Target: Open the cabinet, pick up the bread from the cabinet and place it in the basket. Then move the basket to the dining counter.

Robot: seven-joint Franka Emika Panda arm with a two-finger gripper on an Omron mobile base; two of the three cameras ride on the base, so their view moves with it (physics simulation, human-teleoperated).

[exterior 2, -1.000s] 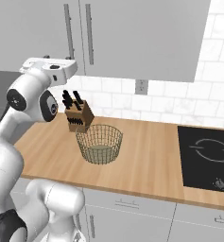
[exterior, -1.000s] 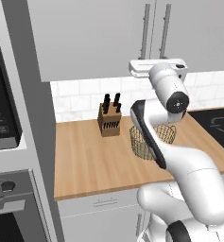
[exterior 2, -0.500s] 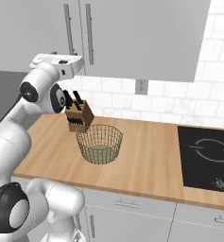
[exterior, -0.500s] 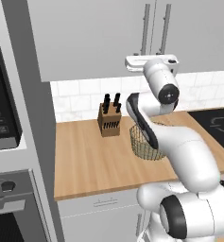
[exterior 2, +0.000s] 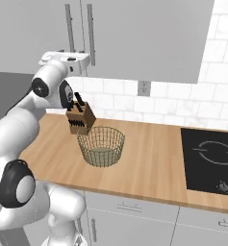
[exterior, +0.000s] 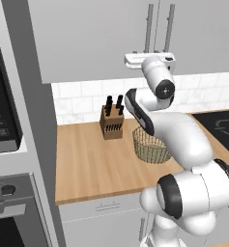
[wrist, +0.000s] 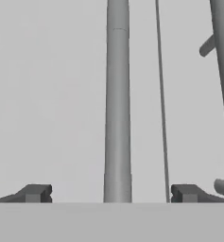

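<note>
Hand view: gripper (wrist: 111, 194) is seen spread wide, nothing held, tips either side of the left bar handle (wrist: 117, 94) of the cabinet (wrist: 47, 94). Handle is framed right btwn the fingers (wrist: 35, 193), not touched as far as can be told. 2nd handle (wrist: 223, 71) is seen off to the right, past the door seam. Doors shut. From the base views, basket (exterior 2: 101, 145) is spotted well below the gripper on the wood countertop (exterior 2: 149, 158), knife block (exterior 2: 80, 117) just behind it.

Light grey cabinet (exterior: 101, 38), tan-grey wire basket (exterior 2: 101, 145)
</note>
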